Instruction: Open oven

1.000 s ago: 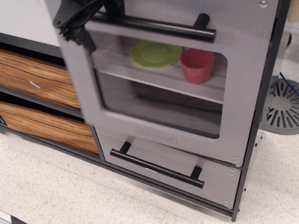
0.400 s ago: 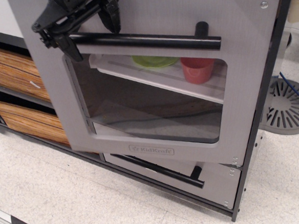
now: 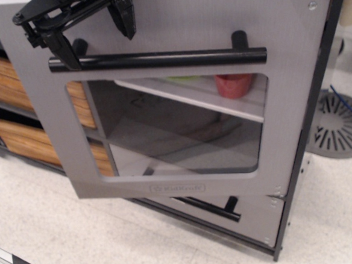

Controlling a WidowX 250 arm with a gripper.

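Note:
The grey oven door (image 3: 174, 20) stands partly swung out toward the camera, hinged on its right side. Its long black bar handle (image 3: 159, 59) runs across the top above the clear window (image 3: 176, 132). A small logo (image 3: 177, 188) sits on its lower rim. My black gripper (image 3: 94, 38) is at the handle's left end. Its fingers are spread wide, one finger (image 3: 61, 49) touching the bar's end and the other above the bar. Through the window I see the white shelf (image 3: 222, 95) inside.
A red cup (image 3: 233, 84) and a green plate (image 3: 181, 78) sit on the shelf. A grey drawer front with a black bar handle (image 3: 221, 210) lies below the door. Orange wood-grain drawers (image 3: 2, 71) are at left. A slotted grey disc (image 3: 342, 126) lies on the floor at right.
The oven door has swung further out to the left, and my gripper has moved left with the handle's end. The lower drawer is now partly hidden behind the door.

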